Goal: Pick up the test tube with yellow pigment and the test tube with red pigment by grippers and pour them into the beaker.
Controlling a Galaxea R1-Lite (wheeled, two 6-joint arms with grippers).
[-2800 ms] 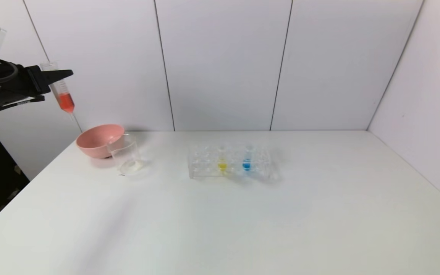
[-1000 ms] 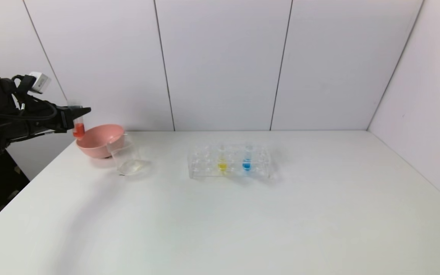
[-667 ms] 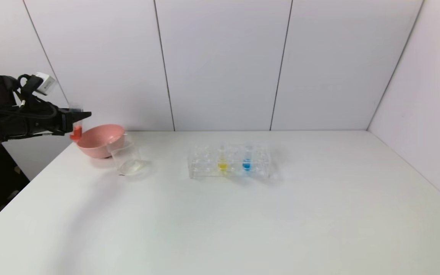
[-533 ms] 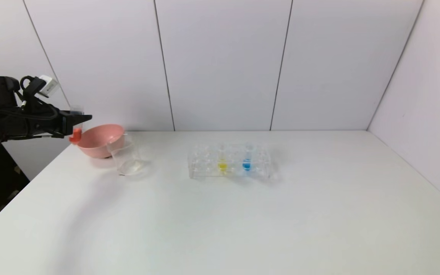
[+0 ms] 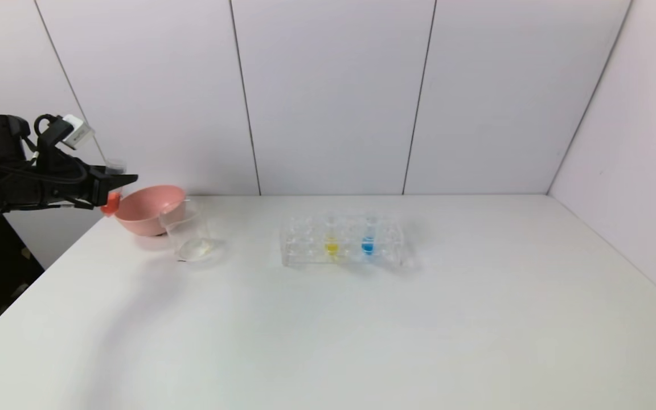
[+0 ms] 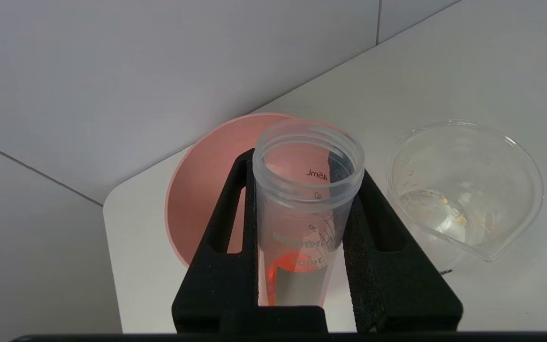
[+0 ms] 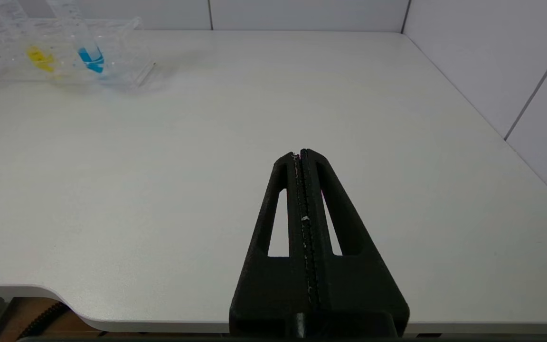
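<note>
My left end effector (image 6: 304,228) was clamped on the test tube with red pigment (image 6: 307,209), upright beside the pink bowl (image 5: 148,208), short of the beaker (image 5: 188,233); tipping there, I judged, would spill into the bowl.

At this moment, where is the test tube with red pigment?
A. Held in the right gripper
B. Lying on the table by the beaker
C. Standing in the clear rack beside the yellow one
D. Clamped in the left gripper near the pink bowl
D: the left gripper is shut on the test tube with red pigment close by the pink bowl; the right gripper is shut on nothing.
</note>
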